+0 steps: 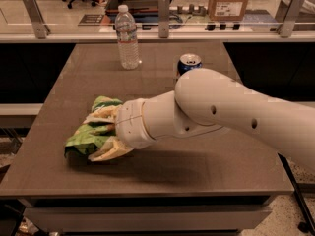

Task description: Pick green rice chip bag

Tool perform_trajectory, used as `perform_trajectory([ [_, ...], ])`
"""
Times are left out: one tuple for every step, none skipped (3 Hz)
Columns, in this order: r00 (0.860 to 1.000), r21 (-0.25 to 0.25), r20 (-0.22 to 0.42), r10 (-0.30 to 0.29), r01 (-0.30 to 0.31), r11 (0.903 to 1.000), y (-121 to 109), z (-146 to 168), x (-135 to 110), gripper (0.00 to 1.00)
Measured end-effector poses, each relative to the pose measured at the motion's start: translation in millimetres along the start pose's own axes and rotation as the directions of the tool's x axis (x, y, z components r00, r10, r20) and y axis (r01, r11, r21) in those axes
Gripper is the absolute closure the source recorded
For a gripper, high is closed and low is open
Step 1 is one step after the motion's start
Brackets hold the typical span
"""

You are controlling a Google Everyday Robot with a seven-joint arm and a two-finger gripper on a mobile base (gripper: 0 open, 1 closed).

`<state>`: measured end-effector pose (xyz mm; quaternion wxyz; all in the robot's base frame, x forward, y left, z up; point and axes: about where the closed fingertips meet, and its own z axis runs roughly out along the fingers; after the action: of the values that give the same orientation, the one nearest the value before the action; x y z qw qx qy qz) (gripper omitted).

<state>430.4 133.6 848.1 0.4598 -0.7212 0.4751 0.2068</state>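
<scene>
We've got the gripper (96, 136) low over the front-left of the table (162, 181), jaws closing on the green rice chip bag (78, 142) — one finger on its far side, one on its near side, foil bunched between. The bag rests on the tabletop, well apart from the water bottle (128, 38) and blue can (189, 63). We judge it light, soft and slippery, with fragile chips — grip mid-body and squeeze gently.

Hand (92, 137) around chip bag (75, 143), table (206, 181) front-left
</scene>
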Motion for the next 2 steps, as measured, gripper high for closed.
perform_trajectory([
  [1.0, -0.001, -0.001, -0.005, 0.005, 1.0, 0.3, 0.3, -2.3, 0.87],
  [1.0, -0.002, -0.001, -0.01, 0.01, 1.0, 0.6, 0.5, -4.6, 1.0],
])
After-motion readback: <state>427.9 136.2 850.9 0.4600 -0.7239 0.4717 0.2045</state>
